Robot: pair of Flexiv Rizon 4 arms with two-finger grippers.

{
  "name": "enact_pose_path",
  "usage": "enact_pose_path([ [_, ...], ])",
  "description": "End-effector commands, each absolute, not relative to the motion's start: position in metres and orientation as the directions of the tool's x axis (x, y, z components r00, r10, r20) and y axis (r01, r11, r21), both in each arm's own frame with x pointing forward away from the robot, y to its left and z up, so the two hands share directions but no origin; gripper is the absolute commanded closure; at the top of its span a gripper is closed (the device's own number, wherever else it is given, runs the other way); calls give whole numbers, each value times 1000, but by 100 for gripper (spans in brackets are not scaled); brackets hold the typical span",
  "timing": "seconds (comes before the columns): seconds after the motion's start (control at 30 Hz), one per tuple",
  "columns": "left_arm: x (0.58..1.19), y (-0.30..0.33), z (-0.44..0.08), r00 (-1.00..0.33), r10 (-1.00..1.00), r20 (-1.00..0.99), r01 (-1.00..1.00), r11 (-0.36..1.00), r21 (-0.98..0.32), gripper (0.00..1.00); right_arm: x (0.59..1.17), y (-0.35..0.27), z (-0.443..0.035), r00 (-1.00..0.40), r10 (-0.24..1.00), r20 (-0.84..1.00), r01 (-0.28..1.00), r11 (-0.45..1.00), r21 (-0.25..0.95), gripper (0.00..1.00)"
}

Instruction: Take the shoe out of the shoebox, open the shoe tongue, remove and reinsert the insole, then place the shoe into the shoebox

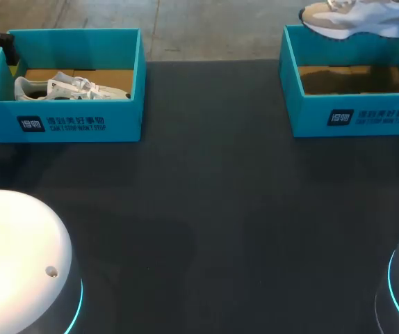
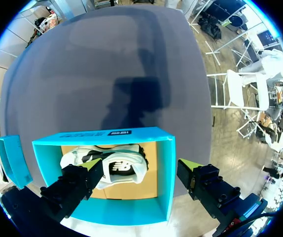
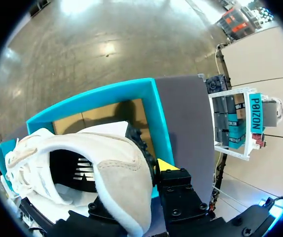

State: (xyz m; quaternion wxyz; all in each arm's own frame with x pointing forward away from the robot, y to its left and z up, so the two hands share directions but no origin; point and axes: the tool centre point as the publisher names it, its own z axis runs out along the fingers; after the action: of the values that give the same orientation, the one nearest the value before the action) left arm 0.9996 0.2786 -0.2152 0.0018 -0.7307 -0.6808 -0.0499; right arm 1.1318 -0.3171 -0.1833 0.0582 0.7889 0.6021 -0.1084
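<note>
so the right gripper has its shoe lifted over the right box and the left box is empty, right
No, the left shoebox is not empty: a white shoe lies inside it, as the head view shows. The rest holds: the right gripper has its beige shoe lifted over the right shoebox.

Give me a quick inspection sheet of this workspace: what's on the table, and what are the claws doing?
Surface: dark table.
Job's things: left box holds the left shoe; right box has no shoe inside; right shoe is held in the air above it.
Clutter: nothing seen.
Grippers: left gripper hangs open over the left box, one finger outside its wall; right gripper is shut on the right shoe.
Cables: nothing seen.
Surroundings: two white arm bases at the near edge.
</note>
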Motion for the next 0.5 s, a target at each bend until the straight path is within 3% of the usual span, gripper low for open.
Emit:
enact_pose_path([
  [0.03, 998, 279, -215, 68, 995, 77, 995, -73, 68, 0, 1101, -299, -159, 254, 935, -247, 967, -254, 32, 100],
  [0.5, 998, 279, -215, 68, 995, 77, 995, -73, 68, 0, 1029, -220, -119, 255, 943, -215, 966, -237, 107, 100],
])
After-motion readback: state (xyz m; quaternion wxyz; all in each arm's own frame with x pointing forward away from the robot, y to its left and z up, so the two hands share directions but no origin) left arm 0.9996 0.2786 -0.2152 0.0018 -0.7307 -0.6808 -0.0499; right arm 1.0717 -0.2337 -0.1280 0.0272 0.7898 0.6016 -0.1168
